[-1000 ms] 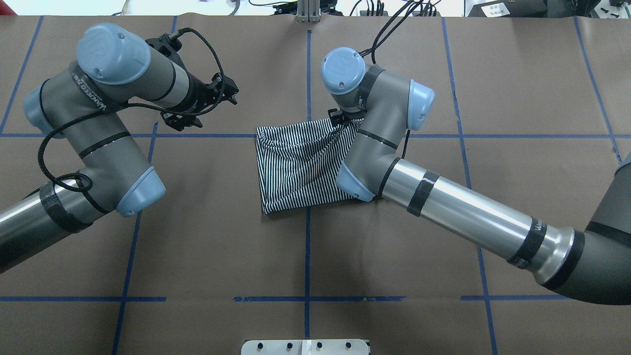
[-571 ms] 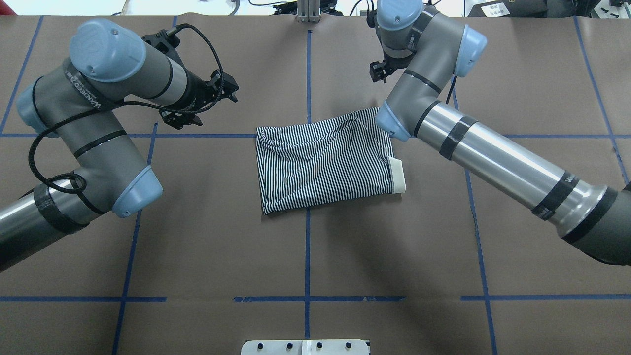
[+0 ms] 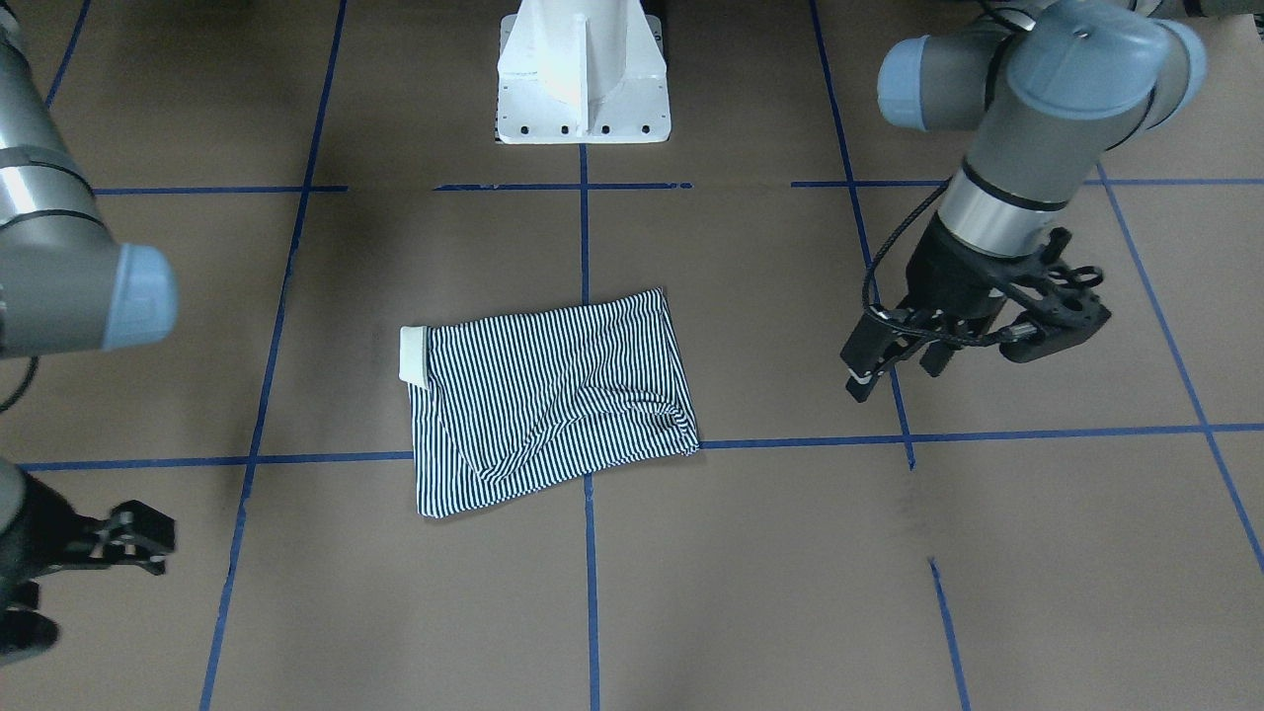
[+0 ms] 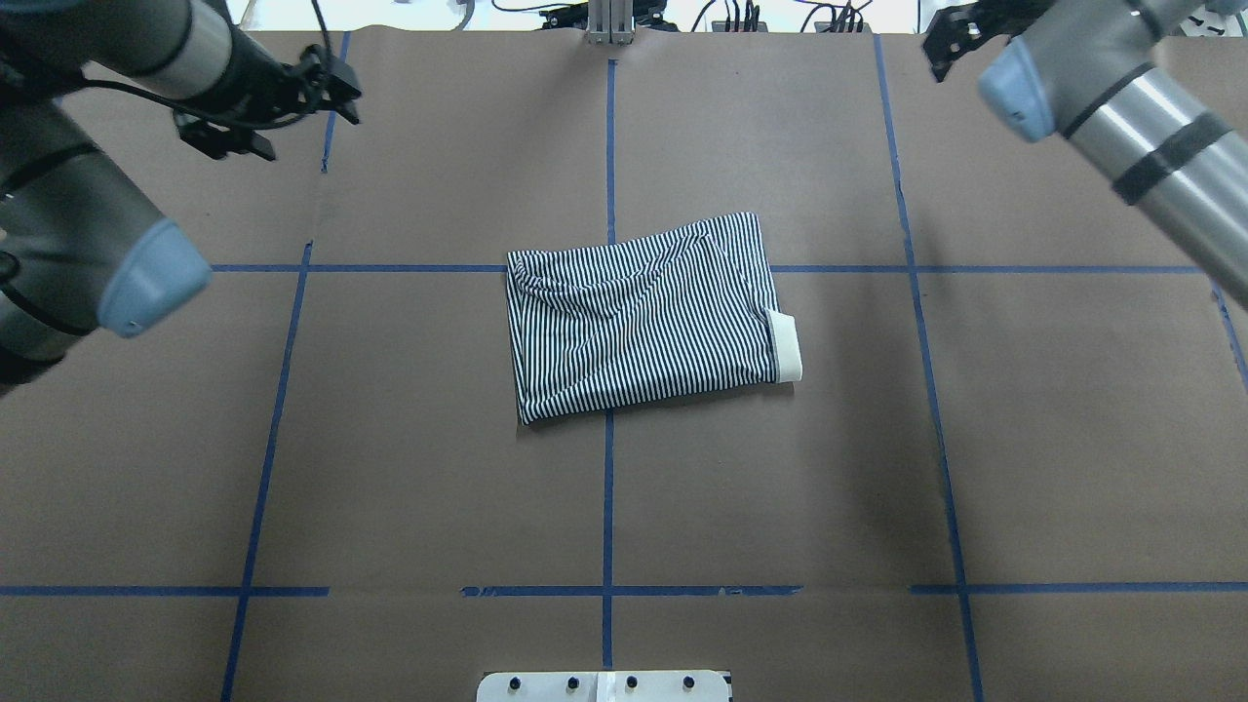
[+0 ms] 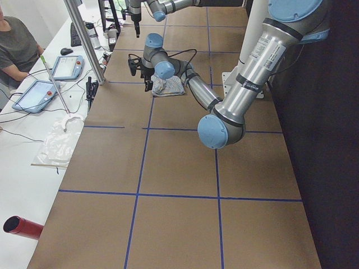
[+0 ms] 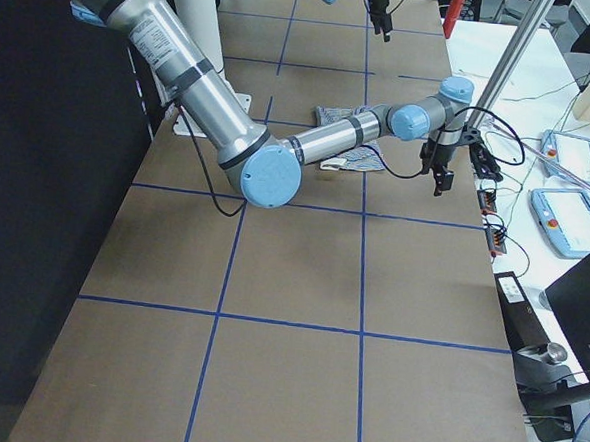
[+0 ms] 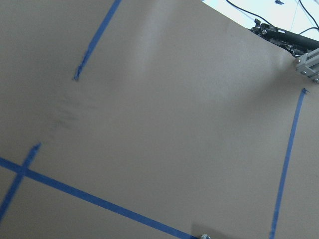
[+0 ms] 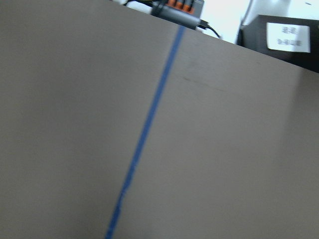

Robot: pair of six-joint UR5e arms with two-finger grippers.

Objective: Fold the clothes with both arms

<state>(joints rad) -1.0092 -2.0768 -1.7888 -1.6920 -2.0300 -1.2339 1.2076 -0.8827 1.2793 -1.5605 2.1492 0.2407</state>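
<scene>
The striped polo shirt (image 4: 639,312) lies folded into a rough rectangle at the table's middle, and nothing touches it. Its cream collar (image 4: 785,346) sticks out at the right edge; in the front-facing view the collar (image 3: 412,354) shows on the left. My left gripper (image 4: 278,117) hovers open above the far left of the table, well away from the shirt. The front-facing view shows the left gripper (image 3: 894,370) with its fingers apart and empty. At the far right corner, my right gripper (image 4: 948,39) is open and empty, also away from the shirt.
Brown paper with a blue tape grid (image 4: 608,487) covers the table. The white pedestal base (image 3: 583,79) stands at the robot's side. A person (image 5: 17,45), tablets (image 5: 36,92) and cables occupy the white bench beyond the far edge.
My right gripper let go of the shirt's far right corner and swung up and away to the far right. The left arm drew back to the far left. The shirt now lies flat.
</scene>
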